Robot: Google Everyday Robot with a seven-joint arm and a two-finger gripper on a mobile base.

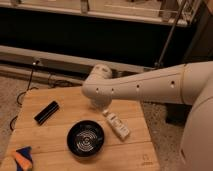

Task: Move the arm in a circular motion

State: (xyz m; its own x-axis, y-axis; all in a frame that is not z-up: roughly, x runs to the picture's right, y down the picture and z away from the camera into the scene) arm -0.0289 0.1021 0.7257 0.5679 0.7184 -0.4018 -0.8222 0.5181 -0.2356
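Arm (pixel 145 86), smooth off-white tube, over wooden table (pixel 60 130); hand (pixel 102 106) beneath elbow, grip unclear.

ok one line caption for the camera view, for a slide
White robot arm reaching over a wooden table with a black bowl; its tool is hidden behind the elbow.

Wooden table (pixel 55 131), speckled floor (pixel 11 89), dark wall (pixel 75 37) behind.

On the one wooden table (pixel 60 147) there were one black bowl (pixel 85 138), one black bar (pixel 46 112), one white packet (pixel 116 125) and one orange-and-blue sponge (pixel 22 157), with one arm (pixel 145 89) reaching over it, its gripper (pixel 101 106) low behind the elbow.
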